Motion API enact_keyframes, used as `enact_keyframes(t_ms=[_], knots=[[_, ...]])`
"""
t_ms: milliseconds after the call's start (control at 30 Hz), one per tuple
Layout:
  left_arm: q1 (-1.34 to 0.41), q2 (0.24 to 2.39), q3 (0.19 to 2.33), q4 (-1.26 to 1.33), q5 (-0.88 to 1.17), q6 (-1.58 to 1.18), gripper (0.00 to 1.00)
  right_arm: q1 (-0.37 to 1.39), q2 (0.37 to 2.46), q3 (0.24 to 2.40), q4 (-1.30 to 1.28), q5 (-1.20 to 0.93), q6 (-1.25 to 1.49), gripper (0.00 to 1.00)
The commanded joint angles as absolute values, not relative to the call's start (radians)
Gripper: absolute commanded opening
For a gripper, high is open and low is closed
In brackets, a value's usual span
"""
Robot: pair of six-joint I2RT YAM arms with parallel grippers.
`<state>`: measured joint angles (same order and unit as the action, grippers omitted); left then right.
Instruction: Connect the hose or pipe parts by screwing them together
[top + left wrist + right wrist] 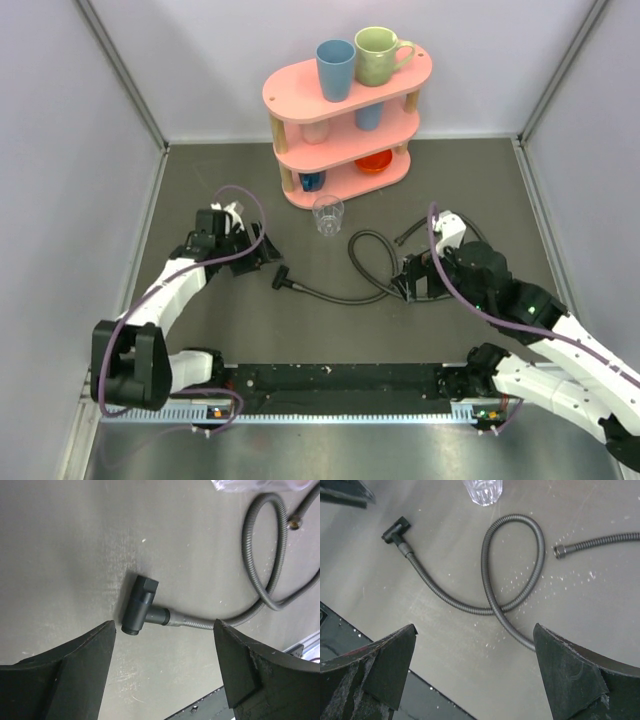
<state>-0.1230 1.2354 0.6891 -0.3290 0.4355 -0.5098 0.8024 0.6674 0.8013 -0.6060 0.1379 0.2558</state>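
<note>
A thin, dark grey, ribbed looped hose (515, 516) is laid flat on the dark table (480, 180), near its middle, between the two arms. One full loop is formed where the hose crosses itself. In the right wrist view its tail is hidden behind a finger of the right gripper (474, 627). A second hose stretch (600, 541) is seen to the right, its end just beside the loop and not touching it. Whether both stretches belong to one hose cannot be told. The looped hose is ended on the left by a black T-shaped fitting (140, 605), laid on its side, with thread at one mouth. The second stretch is ended by a small ring-shaped nut (560, 551).

The left gripper (165, 624) is spread wide and nothing is held. The fitting lies past its fingertips and is touched by neither. The right gripper is likewise spread wide over the hose near the crossing, and nothing is held.

At the back a pink three-tier shelf (300, 95) is stood. A clear glass (328, 215) is placed upright in front of it, between shelf and loop, near the hose.

Counted: two arms, two grippers, two hose stretches, one fitting, one nut, one shelf carrying six vessels (two per tier), one glass.
</note>
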Motion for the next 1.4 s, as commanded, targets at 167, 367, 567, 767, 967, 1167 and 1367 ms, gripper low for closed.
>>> enact_keyframes(t_ms=[167, 367, 567, 767, 967, 1167, 1367], knots=[[-0.161, 0.946, 0.902, -0.422, 0.498, -0.393, 0.99, 0.796, 0.546, 0.982, -0.782, 0.325, 0.459, 0.99], [-0.192, 0.720, 0.934, -0.365, 0.610, -0.429, 0.99, 0.798, 0.489, 1.069, -0.799, 0.325, 0.433, 0.99], [-0.192, 0.504, 0.839, -0.256, 0.615, -0.517, 0.99, 0.798, 0.419, 1.085, -0.815, 0.318, 0.449, 0.99], [-0.193, 0.401, 0.792, -0.256, 0.634, -0.545, 0.99, 0.798, 0.373, 1.086, -0.822, 0.347, 0.431, 0.99], [-0.193, 0.394, 0.807, -0.262, 0.624, -0.561, 0.99, 0.798, 0.374, 1.072, -0.822, 0.344, 0.420, 0.99], [-0.192, 0.405, 0.821, -0.279, 0.617, -0.568, 0.99, 0.798, 0.374, 1.054, -0.822, 0.344, 0.420, 0.99], [-0.192, 0.402, 0.836, -0.284, 0.608, -0.558, 0.98, 0.796, 0.374, 1.057, -0.821, 0.350, 0.405, 0.99]])
